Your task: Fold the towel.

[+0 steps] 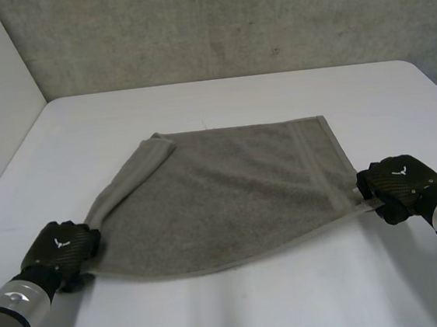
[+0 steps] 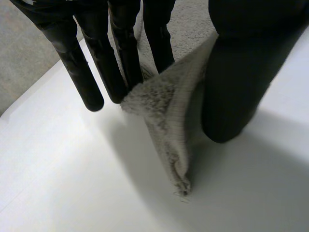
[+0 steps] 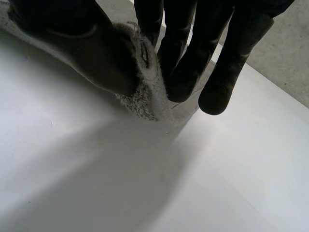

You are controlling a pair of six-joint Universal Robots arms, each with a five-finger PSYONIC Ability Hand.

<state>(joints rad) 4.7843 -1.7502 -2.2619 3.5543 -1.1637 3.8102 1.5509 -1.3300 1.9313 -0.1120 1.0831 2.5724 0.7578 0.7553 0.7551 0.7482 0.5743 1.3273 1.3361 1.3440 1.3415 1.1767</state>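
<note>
Grey towel (image 1: 229, 193) spread on white worktop (image 1: 256, 300), far left corner folded over, left hand (image 1: 59, 250) with fingers and thumb pinching its near left corner, right hand (image 1: 400, 179) likewise pinching near right corner

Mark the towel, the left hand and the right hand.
towel (image 1: 230, 201): head view, middle of the cloth.
left hand (image 1: 59, 250): head view, back of the hand.
right hand (image 1: 398, 178): head view, back of the hand.

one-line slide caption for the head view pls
Head view: left hand and right hand each pinch a near corner of the grey towel on the white table, far left corner turned over.
</note>
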